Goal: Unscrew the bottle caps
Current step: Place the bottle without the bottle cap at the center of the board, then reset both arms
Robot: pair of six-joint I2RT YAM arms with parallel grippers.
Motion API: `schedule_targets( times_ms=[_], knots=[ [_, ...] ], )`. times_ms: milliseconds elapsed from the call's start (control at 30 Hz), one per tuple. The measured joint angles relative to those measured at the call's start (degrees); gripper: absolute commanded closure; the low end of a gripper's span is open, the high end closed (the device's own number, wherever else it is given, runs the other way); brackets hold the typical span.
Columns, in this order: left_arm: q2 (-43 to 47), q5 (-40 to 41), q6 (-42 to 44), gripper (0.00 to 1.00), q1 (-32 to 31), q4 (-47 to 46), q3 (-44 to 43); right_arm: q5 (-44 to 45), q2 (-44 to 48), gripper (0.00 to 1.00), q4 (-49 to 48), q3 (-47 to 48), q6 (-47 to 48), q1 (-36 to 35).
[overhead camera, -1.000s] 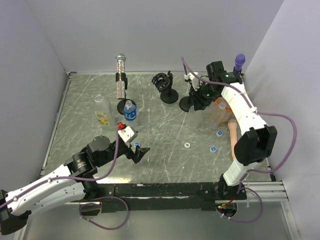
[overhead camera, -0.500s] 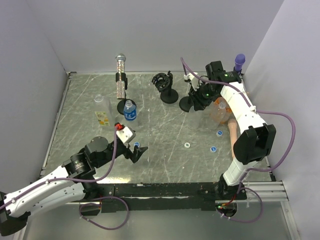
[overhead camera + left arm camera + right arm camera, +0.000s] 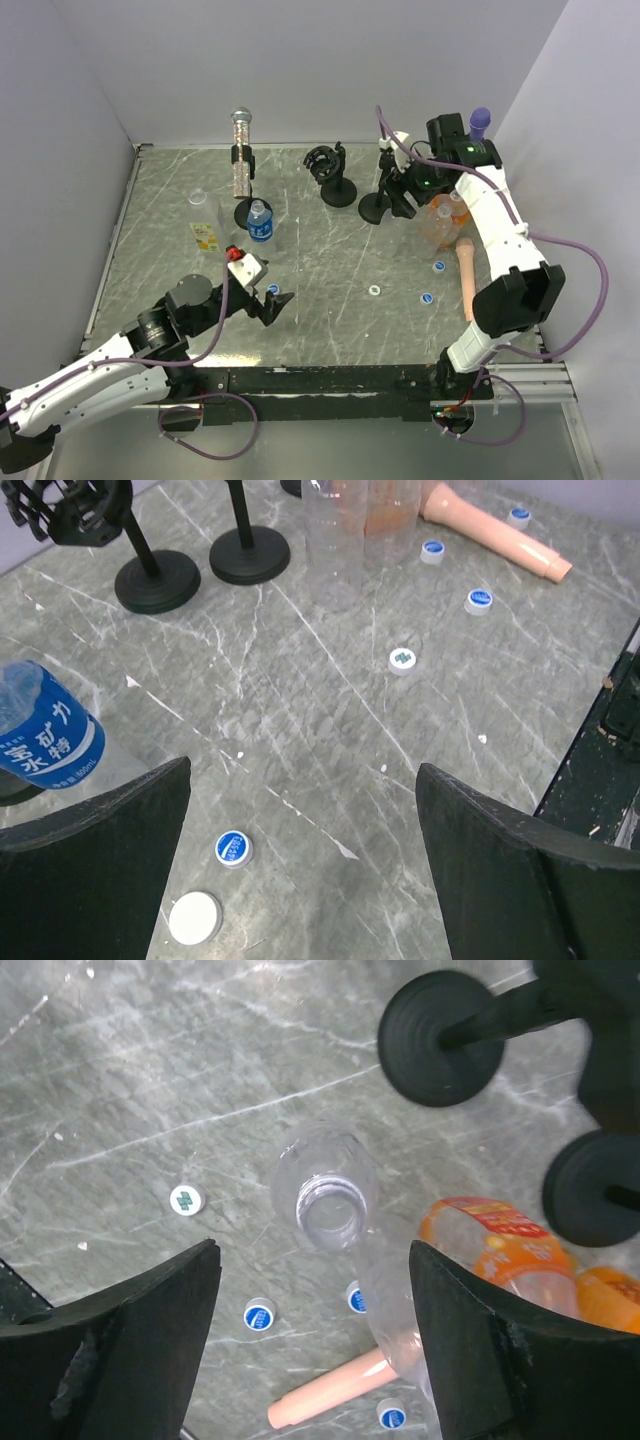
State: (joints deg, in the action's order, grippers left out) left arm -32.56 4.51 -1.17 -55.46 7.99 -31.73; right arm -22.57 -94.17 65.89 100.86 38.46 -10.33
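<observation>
In the right wrist view my right gripper (image 3: 312, 1250) is open and holds nothing. It hangs above a clear bottle (image 3: 325, 1185) whose mouth is uncapped. A second clear bottle (image 3: 400, 1310) and an orange bottle (image 3: 500, 1250) stand beside it. Loose bottle caps lie on the table: a white one (image 3: 186, 1199) and blue ones (image 3: 260, 1314) (image 3: 391, 1415). My left gripper (image 3: 303, 780) is open over the table. A blue cap (image 3: 232, 848) and a white cap (image 3: 194, 917) lie by its left finger. An uncapped blue-labelled bottle (image 3: 260, 222) stands further left.
Black round stand bases (image 3: 340, 195) (image 3: 374, 208) and a silver glitter microphone (image 3: 240, 150) stand at the back. A pink handle (image 3: 466, 270) lies at the right. A bottle with a yellow-green label (image 3: 205, 232) stands at the left. Walls close in the table (image 3: 330, 330).
My right gripper went from shut to open and drew back to the right, off the clear bottle. The left arm shifted slightly, still open.
</observation>
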Motion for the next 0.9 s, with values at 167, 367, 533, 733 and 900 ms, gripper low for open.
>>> schedule_targets(
  times_ms=[167, 367, 533, 733, 900],
  knots=[
    [1.31, 0.79, -1.44, 0.04, 0.0, 0.04, -0.17, -0.22, 3.78, 0.07, 0.44, 2.01, -0.09, 0.63],
    [-2.75, 4.35, -4.48, 0.03, 0.85, 4.87, -10.88, -2.19, 12.17, 0.01, 0.09, 2.43, -1.33, 2.54],
    [-8.24, 7.61, -7.8, 0.03, 5.68, 8.35, -27.02, -7.5, 22.12, 0.01, -3.3, 0.94, -6.27, 8.02],
    [-15.47, 7.1, -10.45, 0.03, 18.82, 14.12, -43.17, -10.86, 36.83, 0.01, -12.76, -7.04, -18.6, 15.06],
    [-20.48, 3.3, -12.07, 0.03, 27.06, 18.93, -47.87, -4.07, 46.4, 0.01, -18.53, -13.66, -29.07, 15.63]
  ],
)
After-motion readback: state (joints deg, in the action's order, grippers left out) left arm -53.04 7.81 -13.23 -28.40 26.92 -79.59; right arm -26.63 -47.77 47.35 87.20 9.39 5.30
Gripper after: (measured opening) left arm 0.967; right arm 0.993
